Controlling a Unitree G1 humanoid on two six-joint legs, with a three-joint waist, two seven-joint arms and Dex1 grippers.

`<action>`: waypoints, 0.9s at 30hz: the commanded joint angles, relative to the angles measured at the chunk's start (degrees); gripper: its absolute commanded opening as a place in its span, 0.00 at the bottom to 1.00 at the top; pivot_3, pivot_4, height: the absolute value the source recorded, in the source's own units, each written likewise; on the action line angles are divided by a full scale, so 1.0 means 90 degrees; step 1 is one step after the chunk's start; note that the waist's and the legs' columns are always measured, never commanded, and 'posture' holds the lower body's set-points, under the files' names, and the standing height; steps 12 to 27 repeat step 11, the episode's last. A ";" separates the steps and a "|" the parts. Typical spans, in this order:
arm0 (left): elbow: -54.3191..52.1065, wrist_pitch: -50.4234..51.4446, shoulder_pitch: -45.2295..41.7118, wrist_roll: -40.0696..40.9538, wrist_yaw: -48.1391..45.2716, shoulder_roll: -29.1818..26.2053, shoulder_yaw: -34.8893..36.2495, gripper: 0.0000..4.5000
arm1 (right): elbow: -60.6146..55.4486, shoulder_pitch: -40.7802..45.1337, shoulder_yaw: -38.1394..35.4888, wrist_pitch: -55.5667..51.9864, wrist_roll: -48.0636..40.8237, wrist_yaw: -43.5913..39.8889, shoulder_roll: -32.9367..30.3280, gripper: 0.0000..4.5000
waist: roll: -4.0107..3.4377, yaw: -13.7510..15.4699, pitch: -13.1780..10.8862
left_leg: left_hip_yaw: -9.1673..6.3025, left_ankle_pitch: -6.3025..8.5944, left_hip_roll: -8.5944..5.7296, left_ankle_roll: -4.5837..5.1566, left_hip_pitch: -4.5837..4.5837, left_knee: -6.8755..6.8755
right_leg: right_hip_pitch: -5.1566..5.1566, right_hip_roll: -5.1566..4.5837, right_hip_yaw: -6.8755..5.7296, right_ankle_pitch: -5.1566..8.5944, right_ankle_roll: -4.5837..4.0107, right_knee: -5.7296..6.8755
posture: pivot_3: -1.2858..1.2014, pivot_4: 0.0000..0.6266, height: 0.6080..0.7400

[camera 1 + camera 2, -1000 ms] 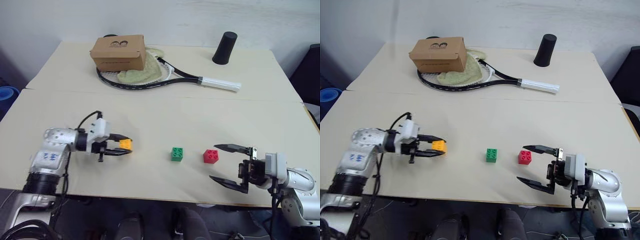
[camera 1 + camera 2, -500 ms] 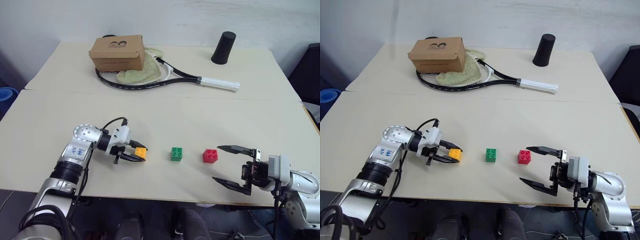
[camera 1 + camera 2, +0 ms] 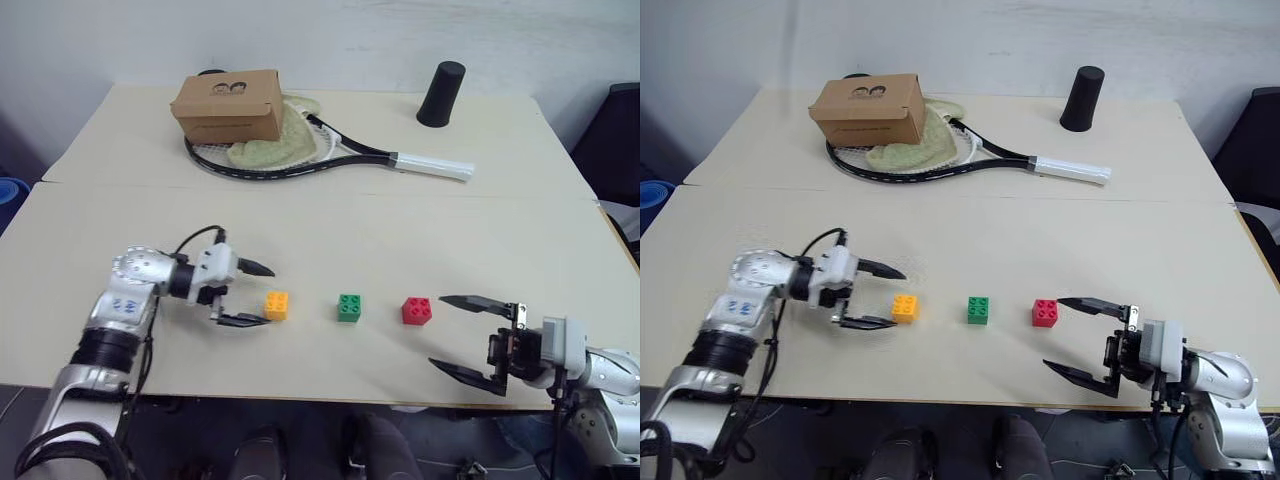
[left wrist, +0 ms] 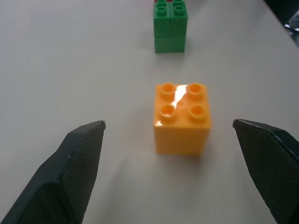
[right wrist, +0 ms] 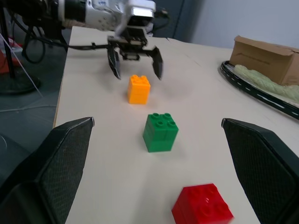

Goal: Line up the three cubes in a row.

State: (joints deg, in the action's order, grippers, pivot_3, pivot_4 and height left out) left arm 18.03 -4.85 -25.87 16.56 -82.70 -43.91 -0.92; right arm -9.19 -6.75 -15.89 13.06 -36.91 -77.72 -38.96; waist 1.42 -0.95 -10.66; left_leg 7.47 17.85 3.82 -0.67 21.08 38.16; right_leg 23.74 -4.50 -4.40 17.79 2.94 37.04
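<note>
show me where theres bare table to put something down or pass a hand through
Free: the wide middle strip between the racket and the row of orange cube, green cube and red cube; also the far right corner beyond the black cup. Crowded: the far left, with the cardboard box, and the near edge around both open pincers.

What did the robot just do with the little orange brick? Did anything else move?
The left gripper carried the small orange-yellow studded plastic brick rightward toward the green studded brick, set it on the table, and opened, letting it go. The green brick, the red studded brick and the open right gripper stayed where they were.
</note>
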 commanded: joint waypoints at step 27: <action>-0.0910 0.0248 0.2003 0.0664 0.0644 -0.1285 0.2349 0.99 | 0.2166 0.0632 -0.1098 0.0239 0.0061 -0.1546 -0.1521 1.00 | -0.0003 0.0103 -0.0002 | -0.0008 0.0030 -0.0005 0.0047 -0.0006 -0.0002 | -0.0010 -0.0012 -0.0006 0.0000 -0.0001 -0.0010 | 0.52 0.24 1.00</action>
